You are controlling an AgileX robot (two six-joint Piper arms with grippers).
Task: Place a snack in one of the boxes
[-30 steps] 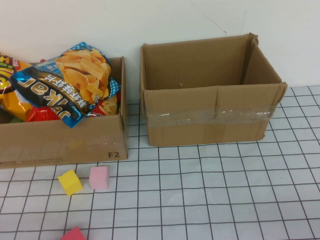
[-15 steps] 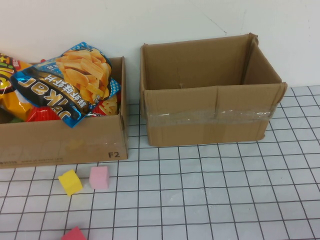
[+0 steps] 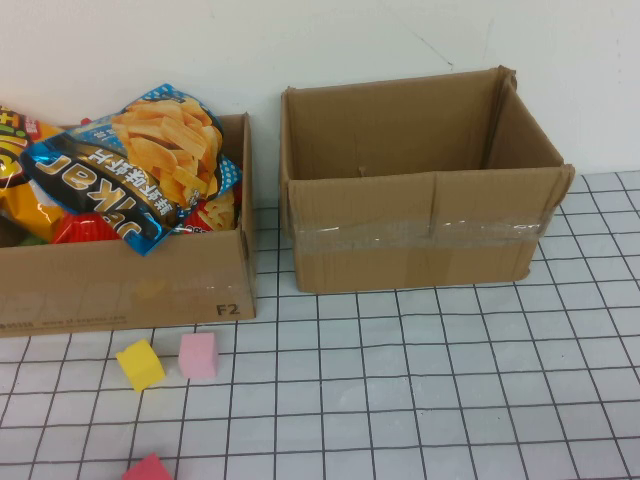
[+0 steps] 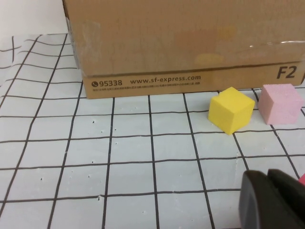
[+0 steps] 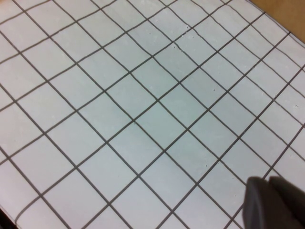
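A blue bag of fries snack point(image 3: 130, 165) lies on top of several other snack bags in the low left cardboard box point(image 3: 120, 285). The taller right cardboard box point(image 3: 420, 235) stands open with nothing seen inside. Neither gripper shows in the high view. In the left wrist view my left gripper point(image 4: 267, 177) is shut and empty, low over the gridded table, in front of the left box point(image 4: 181, 43). In the right wrist view my right gripper point(image 5: 268, 183) is shut and empty over bare gridded table.
A yellow foam cube point(image 3: 139, 364) and a pink foam cube point(image 3: 198, 355) sit in front of the left box. A red cube point(image 3: 148, 468) lies at the front edge. Yellow cube point(image 4: 231, 109) and pink cube point(image 4: 281, 102) also show in the left wrist view.
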